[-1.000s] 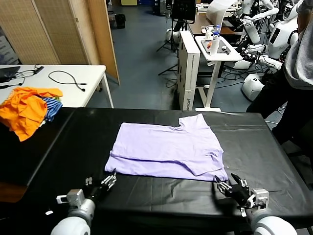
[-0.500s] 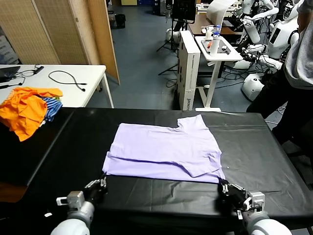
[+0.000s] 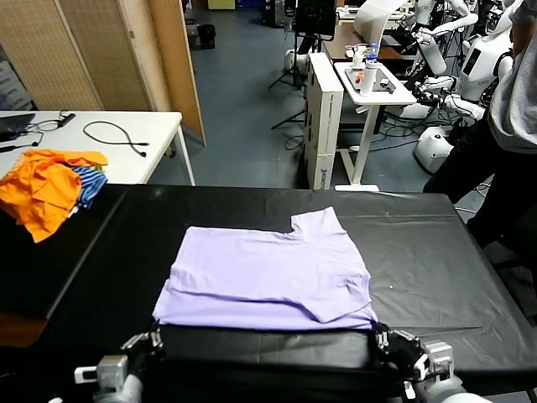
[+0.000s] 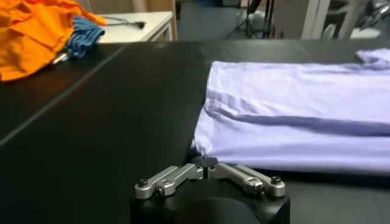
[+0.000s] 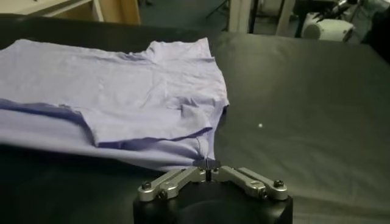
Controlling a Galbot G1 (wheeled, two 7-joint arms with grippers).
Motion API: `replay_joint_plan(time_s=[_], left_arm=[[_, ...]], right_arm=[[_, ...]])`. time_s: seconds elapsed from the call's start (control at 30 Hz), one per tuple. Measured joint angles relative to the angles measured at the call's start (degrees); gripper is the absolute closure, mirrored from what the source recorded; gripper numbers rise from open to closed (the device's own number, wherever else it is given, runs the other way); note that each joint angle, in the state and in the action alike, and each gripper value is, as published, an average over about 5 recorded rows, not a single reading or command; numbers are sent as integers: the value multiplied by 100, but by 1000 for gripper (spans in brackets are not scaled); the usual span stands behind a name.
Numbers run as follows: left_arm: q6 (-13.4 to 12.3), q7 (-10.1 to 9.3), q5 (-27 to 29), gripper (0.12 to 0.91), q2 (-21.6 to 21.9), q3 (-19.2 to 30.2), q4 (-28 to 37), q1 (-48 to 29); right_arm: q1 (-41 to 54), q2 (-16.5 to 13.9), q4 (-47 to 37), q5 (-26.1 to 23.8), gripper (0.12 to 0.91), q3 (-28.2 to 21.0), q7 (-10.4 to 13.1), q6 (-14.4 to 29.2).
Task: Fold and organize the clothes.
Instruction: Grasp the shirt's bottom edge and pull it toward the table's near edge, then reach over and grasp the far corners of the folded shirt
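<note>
A pale lavender T-shirt, the clothes, lies flat and partly folded on the black table. One sleeve points toward the far edge. My left gripper is shut on the shirt's near left corner. My right gripper is shut on the near right corner. In the left wrist view my left gripper pinches the thin fabric edge. The right wrist view shows my right gripper doing the same. The near hem is pulled taut between both grippers.
Orange garments and a blue-striped cloth lie at the table's far left corner. A white table with a cable stands behind. A person stands at the far right, with robots and a cart behind.
Both grippers have closed on the shirt's near corners and drawn back toward me. The whole shirt has slid nearer the front edge and slightly left.
</note>
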Motion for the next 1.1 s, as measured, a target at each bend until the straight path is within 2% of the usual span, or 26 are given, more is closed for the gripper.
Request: replay_joint_plan(time_s=[0.07,0.13,0.2,0.3,0.37,0.43,0.5,0.6,0.67,0.7,0.8,0.87,0.97,1.1], left_arm=[[64,-15,41,878,-4,-32,-67,80],[181,-40,80,848,-17,-75,-155,157],[312,-89,81,763,-35,-123,-263,214],[503,-204,-2,576,-65,-184,-443,236],[656,-271,-105,444,-73,-205,-561,209],[777,-293,-220,331,-68,-216,-674,158],[817,-337,-384,217,-71,-219,-757,61],[886,-642,-809,137,-112,-166,-785,-261],[956,-819,-1049,127,-115,-81,-728,-602],[958,-833,-1117,125,-98,-36,-679,-793],[924,-669,-1293,124,36,82,-455,-1397],[1024,-639,-1555,123,189,127,-255,-1802],[1274,-796,-2136,123,478,171,78,-2387],[1365,-915,-2938,123,891,274,575,-3089]], right_arm=[[-82,-7,93,-74,755,36,-43,-128],[-187,-3,224,-137,645,70,18,-269],[-309,22,389,-167,551,100,133,-382],[-437,68,660,-130,362,170,238,-430],[-431,70,792,-29,239,234,224,-370],[-323,44,840,118,161,285,163,-239],[-102,3,794,278,132,302,110,-132],[433,-82,596,575,120,252,105,-183],[906,-154,417,797,119,178,132,-334],[1171,-194,314,898,119,129,147,-415],[1985,-304,-73,1150,118,-54,237,-550],[2504,-353,-395,1304,118,-212,338,-563],[3246,-374,-934,1453,118,-518,462,-564],[4137,-333,-1639,1491,118,-1003,509,-565]])
